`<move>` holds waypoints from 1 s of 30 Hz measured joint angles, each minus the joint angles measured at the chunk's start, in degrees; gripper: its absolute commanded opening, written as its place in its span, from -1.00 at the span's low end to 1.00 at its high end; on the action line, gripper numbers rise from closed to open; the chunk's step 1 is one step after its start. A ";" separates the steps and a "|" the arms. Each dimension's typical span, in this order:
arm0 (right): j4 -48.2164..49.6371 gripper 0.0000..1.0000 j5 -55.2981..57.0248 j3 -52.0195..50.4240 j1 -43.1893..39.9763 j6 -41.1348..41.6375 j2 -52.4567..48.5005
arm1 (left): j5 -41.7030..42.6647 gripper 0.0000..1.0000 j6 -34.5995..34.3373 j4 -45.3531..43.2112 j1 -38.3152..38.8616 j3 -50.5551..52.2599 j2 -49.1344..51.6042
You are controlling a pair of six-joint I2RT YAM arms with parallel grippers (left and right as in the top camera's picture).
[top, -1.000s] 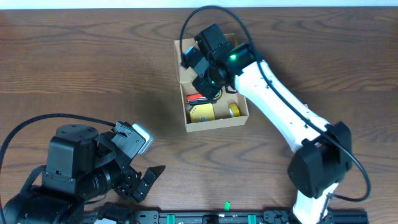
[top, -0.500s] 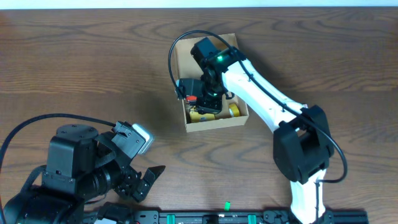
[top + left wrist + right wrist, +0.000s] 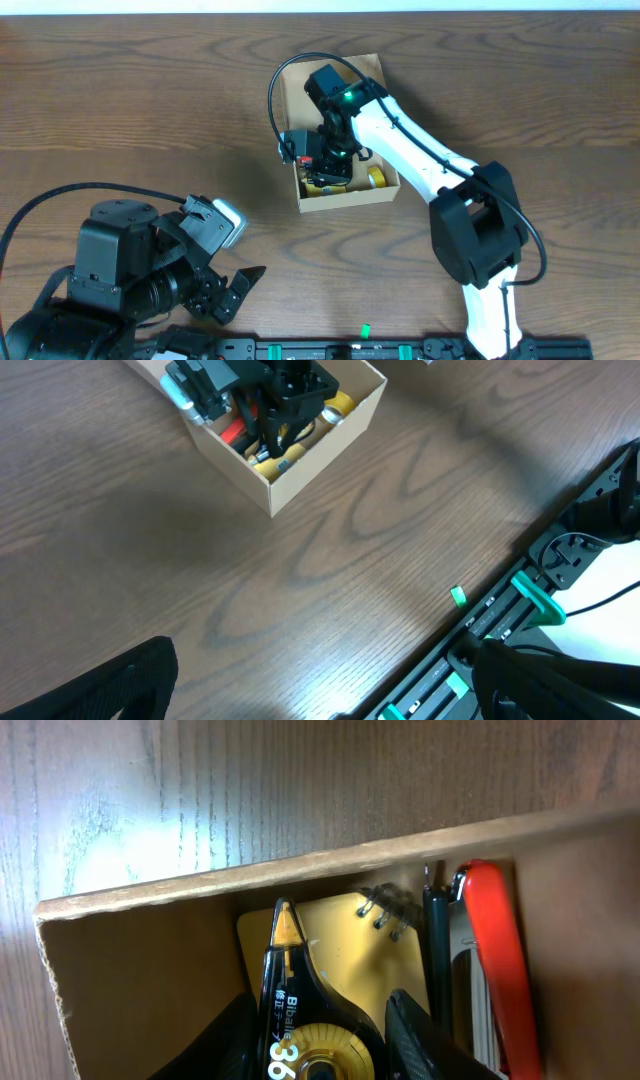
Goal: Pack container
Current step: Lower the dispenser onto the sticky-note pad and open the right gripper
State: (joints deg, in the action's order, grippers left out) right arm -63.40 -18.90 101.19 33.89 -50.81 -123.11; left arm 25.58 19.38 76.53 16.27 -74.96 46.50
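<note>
1 container (image 3: 350, 198): being found mid far edge; correction tape (image 3: 300, 1020) being pinched inside by right gripper (image 3: 335, 162); flat seating beside red tool (image 3: 495, 950) being advised before release; left gripper (image 3: 240, 290) being held spread, near-left corner.

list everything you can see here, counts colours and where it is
table: 1, dark brown wood, under everything
container: 1, tan cardboard, open, far middle of table
correction tape: 1, black and yellow, inside container
flat pad: 1, yellow, in container beneath the tape
red tool: 1, red, in container beside pad
roll: 1, yellow, in container's corner
green piece: 1, green, table's near edge
left claw: black, open, away from container
right claw: black, inside container, shut on correction tape
</note>
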 measured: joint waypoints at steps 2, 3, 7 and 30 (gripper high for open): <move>-0.04 -0.36 -0.02 0.00 0.00 0.00 -0.02 | 0.00 0.91 0.00 -0.02 0.00 0.00 0.00; -0.04 -0.31 -0.04 0.00 0.00 0.00 -0.02 | 0.00 0.90 0.00 -0.02 0.00 0.00 0.00; -0.07 -0.03 -0.26 0.00 0.00 -0.13 -0.02 | 0.00 0.91 0.00 -0.02 0.00 0.00 0.00; -0.74 0.12 1.42 1.09 0.00 4.96 1.81 | 0.00 0.91 0.00 -0.02 0.00 0.00 0.00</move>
State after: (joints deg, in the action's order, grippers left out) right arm -64.14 -17.47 102.28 33.89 -45.84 -121.30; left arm 25.58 19.38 76.51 16.27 -74.96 46.50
